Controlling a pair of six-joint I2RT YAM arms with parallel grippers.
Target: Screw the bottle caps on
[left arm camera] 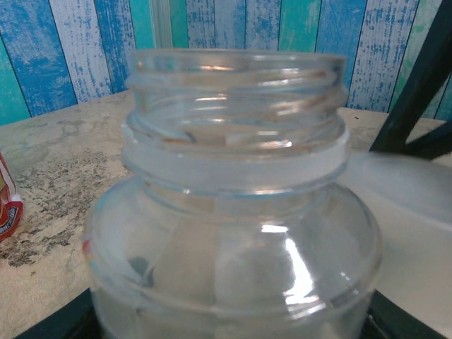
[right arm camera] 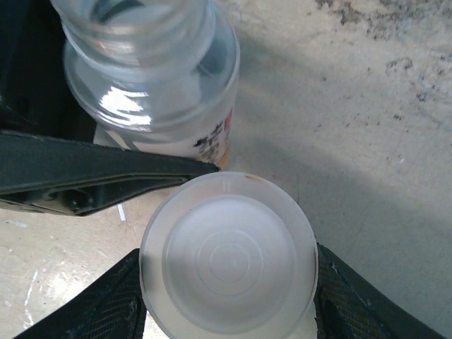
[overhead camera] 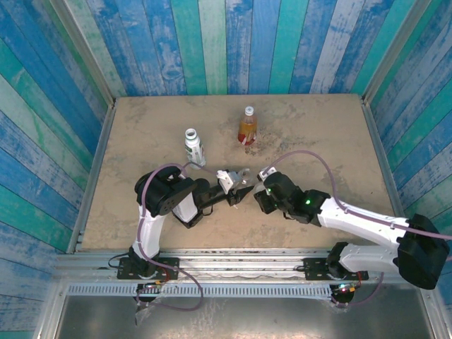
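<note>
Closest to the lens, the wide translucent cap (right arm camera: 229,263) is pinched by the right gripper (right arm camera: 229,300), whose dark textured fingers (right arm camera: 99,311) press its rim on either side. The cap is smooth and round, with faint moulded rings on its face. At its eleven o'clock, not touching it, is the short clear bottle (right arm camera: 152,78), glossy plastic with a ridged threaded neck and an open mouth, clamped by the left gripper (overhead camera: 239,185). The step in hand looks like bringing cap to mouth. Next the cap must be centred level over the threads, lowered and turned. On the mottled sandy table (overhead camera: 318,134), the white-labelled bottle (overhead camera: 193,147) stands at the grippers' eleven o'clock and the amber bottle (overhead camera: 247,127) at twelve, both well apart.
</note>
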